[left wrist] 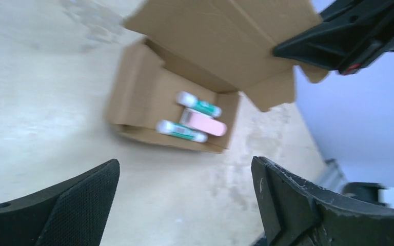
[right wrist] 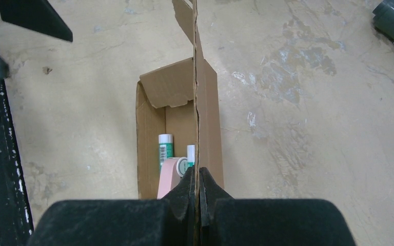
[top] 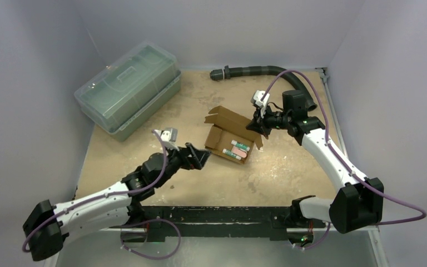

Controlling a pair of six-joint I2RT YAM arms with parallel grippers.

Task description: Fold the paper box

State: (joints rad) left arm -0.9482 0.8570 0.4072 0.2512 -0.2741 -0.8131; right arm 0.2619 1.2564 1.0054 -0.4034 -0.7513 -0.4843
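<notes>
The brown paper box (top: 218,137) lies open at mid-table, and two green-and-white tubes (top: 239,147) and a pink item (left wrist: 203,122) lie inside it. Its lid flap (right wrist: 195,92) stands on edge, and my right gripper (right wrist: 196,177) is shut on the flap's rim at the box's right end (top: 257,123). My left gripper (top: 201,158) stands wide open just left of the box, above bare table, with nothing between its fingers (left wrist: 184,169). In the left wrist view the box (left wrist: 143,97) lies ahead of the jaws, apart from them.
A large clear greenish lidded bin (top: 128,92) stands at the back left. A black corrugated hose (top: 256,72) runs along the back edge. Grey walls close in three sides. A black rail (top: 217,214) spans the near edge between the arm bases.
</notes>
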